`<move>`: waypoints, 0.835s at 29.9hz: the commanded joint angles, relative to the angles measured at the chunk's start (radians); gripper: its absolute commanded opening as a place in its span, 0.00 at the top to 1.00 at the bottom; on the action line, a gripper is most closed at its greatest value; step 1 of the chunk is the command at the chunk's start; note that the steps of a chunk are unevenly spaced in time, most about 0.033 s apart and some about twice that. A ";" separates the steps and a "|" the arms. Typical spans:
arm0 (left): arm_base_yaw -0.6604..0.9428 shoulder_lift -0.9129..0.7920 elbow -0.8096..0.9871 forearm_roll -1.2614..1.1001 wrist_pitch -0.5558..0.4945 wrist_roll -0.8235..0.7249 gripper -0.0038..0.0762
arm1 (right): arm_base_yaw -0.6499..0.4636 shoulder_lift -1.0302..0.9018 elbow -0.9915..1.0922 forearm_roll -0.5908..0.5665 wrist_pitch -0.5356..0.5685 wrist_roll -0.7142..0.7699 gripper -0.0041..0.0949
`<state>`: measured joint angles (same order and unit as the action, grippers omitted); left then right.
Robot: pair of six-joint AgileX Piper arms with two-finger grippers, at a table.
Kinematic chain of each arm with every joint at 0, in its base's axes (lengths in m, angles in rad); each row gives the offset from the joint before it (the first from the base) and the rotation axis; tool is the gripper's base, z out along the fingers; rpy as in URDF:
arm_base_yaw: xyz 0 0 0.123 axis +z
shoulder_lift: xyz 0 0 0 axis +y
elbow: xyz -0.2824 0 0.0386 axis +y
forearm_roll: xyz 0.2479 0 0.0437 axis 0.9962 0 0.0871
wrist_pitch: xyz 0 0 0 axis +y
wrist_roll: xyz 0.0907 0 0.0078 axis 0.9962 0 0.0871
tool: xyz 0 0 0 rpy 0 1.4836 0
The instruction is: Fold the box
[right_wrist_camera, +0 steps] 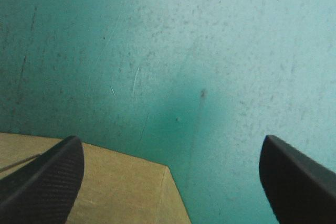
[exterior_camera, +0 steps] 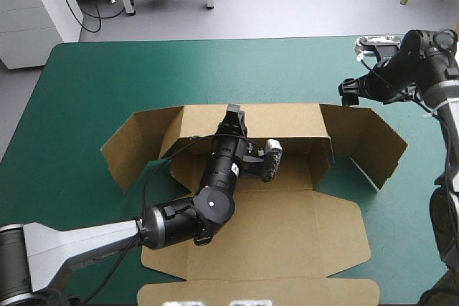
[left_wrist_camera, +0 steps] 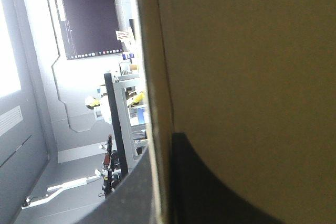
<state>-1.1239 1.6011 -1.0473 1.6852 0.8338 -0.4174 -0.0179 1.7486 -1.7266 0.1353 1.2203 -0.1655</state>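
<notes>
Two hands | left hand (exterior_camera: 233,114) is pinching top panel of the box (exterior_camera: 287,227) | right hand (right_wrist_camera: 170,140) is hovering wide beside its right flap

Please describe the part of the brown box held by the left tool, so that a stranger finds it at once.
On the teal-green table cover lies a cut sheet of brown board, the box. Along its far side one long panel lies roughly level on top, and the left tool pinches its near edge. Unlike the angled wings beside it, it runs straight across.
</notes>
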 commanded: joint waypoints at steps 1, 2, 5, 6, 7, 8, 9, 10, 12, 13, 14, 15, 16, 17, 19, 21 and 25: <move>-0.006 -0.049 -0.025 0.083 0.056 -0.001 0.96 | -0.009 -0.112 0.052 0.000 -0.016 -0.017 0.12; -0.006 -0.049 -0.025 0.083 0.056 -0.001 0.96 | -0.009 -0.133 0.074 0.000 -0.016 -0.017 0.12; -0.006 -0.049 -0.025 0.083 0.054 -0.001 0.96 | -0.009 -0.193 0.150 -0.007 -0.034 -0.017 0.12; -0.006 -0.049 -0.025 0.083 0.052 -0.001 0.96 | -0.009 -0.211 0.170 -0.007 -0.047 -0.017 0.13; -0.006 -0.049 -0.025 0.083 0.050 -0.001 0.96 | -0.009 -0.240 0.198 -0.007 -0.062 -0.006 0.14; -0.006 -0.049 -0.025 0.083 0.050 -0.001 0.96 | -0.009 -0.258 0.217 -0.005 -0.065 -0.001 0.14; -0.006 -0.049 -0.025 0.081 0.050 -0.001 0.96 | -0.009 -0.281 0.241 -0.001 -0.070 0.001 0.15; -0.006 -0.049 -0.025 0.081 0.050 -0.001 0.96 | -0.009 -0.303 0.263 0.004 -0.079 0.001 0.15; -0.006 -0.049 -0.025 0.079 0.048 -0.001 0.96 | -0.009 -0.347 0.323 0.019 -0.104 0.001 0.15; -0.006 -0.049 -0.025 0.079 0.048 -0.001 0.96 | -0.009 -0.369 0.356 0.029 -0.122 0.001 0.15; -0.006 -0.049 -0.025 0.076 0.048 -0.001 0.96 | -0.009 -0.387 0.390 0.044 -0.138 0.001 0.15; -0.006 -0.049 -0.025 0.075 0.048 -0.001 0.96 | -0.009 -0.404 0.417 0.057 -0.157 0.001 0.14; -0.006 -0.049 -0.025 0.073 0.048 -0.001 0.96 | -0.009 -0.426 0.451 0.072 -0.182 0.001 0.15; -0.006 -0.049 -0.025 0.073 0.048 -0.001 0.96 | -0.009 -0.447 0.483 0.089 -0.204 0.001 0.14; -0.006 -0.049 -0.025 0.073 0.046 -0.001 0.96 | -0.009 -0.486 0.544 0.131 -0.244 -0.017 0.14; -0.006 -0.049 -0.025 0.073 0.046 -0.001 0.96 | -0.009 -0.517 0.591 0.167 -0.266 -0.045 0.14; -0.006 -0.049 -0.025 0.073 0.046 -0.001 0.96 | -0.009 -0.563 0.671 0.225 -0.273 -0.114 0.14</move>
<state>-1.1239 1.6011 -1.0443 1.6852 0.8366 -0.4174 -0.0191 1.2399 -1.0733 0.3013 0.9916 -0.2228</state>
